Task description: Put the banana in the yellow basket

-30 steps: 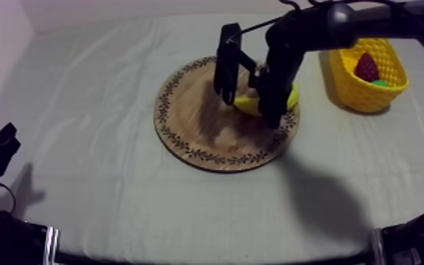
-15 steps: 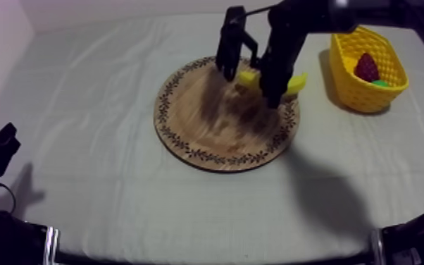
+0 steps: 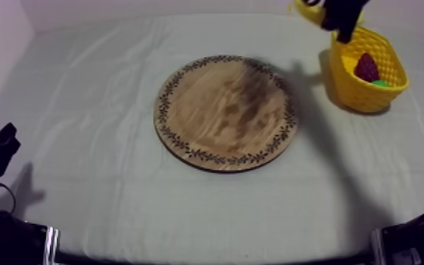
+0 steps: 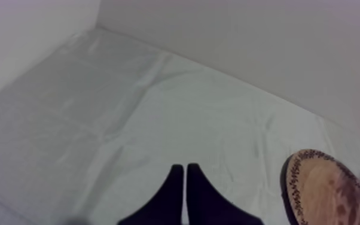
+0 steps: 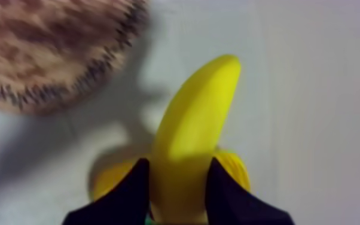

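Pale cloth surface (image 3: 102, 141) meets a plain wall (image 4: 248, 42); right fingers (image 5: 128, 197) clamp the banana (image 5: 197, 113) above it, left fingers (image 4: 173, 191) pressed together, empty.

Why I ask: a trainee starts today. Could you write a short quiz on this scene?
1. Which hand holds the banana?
2. True or false: the left hand is shut on nothing.
3. Fill in: the small red fruit lies ___ the yellow basket.
Key: 1 the right hand; 2 true; 3 inside.
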`<state>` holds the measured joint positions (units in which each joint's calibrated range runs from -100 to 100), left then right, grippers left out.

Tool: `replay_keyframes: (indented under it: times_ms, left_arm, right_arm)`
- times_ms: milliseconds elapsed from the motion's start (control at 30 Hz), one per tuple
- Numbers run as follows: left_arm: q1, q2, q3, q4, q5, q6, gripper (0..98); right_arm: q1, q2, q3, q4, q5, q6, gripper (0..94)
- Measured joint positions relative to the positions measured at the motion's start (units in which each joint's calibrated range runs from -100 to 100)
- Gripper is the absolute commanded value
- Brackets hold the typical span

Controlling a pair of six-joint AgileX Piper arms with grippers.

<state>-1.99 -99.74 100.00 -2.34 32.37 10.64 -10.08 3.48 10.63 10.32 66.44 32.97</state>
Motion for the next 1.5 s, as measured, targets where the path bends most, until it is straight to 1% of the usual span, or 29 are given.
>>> replay_keyframes:
  times_ms: [100,200,333,467,567,933,1000,1067,1233,1300,1333,1433,1500]
  left_arm:
    - [0.0,0.0,0.0,0.00,0.0,0.0,0.1]
    - [0.0,0.0,0.0,0.00,0.0,0.0,0.1]
    - [0.0,0.0,0.0,0.00,0.0,0.0,0.1]
    - [0.0,0.0,0.0,0.00,0.0,0.0,0.1]
    - [0.0,0.0,0.0,0.00,0.0,0.0,0.1]
    - [0.0,0.0,0.0,0.00,0.0,0.0,0.1]
    - [0.0,0.0,0.0,0.00,0.0,0.0,0.1]
    - [0.0,0.0,0.0,0.00,0.0,0.0,0.1]
    - [0.0,0.0,0.0,0.00,0.0,0.0,0.1]
    - [0.0,0.0,0.0,0.00,0.0,0.0,0.1]
    - [0.0,0.0,0.0,0.00,0.0,0.0,0.1]
    - [0.0,0.0,0.0,0.00,0.0,0.0,0.1]
    - [0.0,0.0,0.0,0.00,0.0,0.0,0.1]
  right_arm:
    - [2.6,-3.2,-0.6,-0.7,0.1,1.8,27.5]
    - [5.0,-4.3,-0.1,-0.7,-0.3,3.3,27.2]
    - [7.5,-4.0,1.1,-0.9,-1.5,4.2,27.1]
    - [8.9,-3.0,2.4,-1.1,-3.1,4.6,27.1]
    - [9.4,-1.9,3.6,-1.1,-4.6,4.5,27.2]
    - [10.0,7.0,5.0,-0.3,-9.4,2.5,26.9]
    - [10.0,9.0,5.1,0.3,-10.3,1.9,26.8]
    - [10.2,10.7,5.6,0.4,-11.0,1.4,26.7]
    - [11.3,12.4,8.1,0.7,-13.4,1.3,27.3]
    - [11.7,12.8,9.0,0.9,-14.2,1.3,30.6]
    - [11.8,12.9,9.3,0.9,-14.4,1.2,33.8]
    - [12.0,12.9,10.2,1.1,-16.0,1.0,50.5]
    - [12.0,12.8,11.2,1.2,-17.2,0.7,58.0]
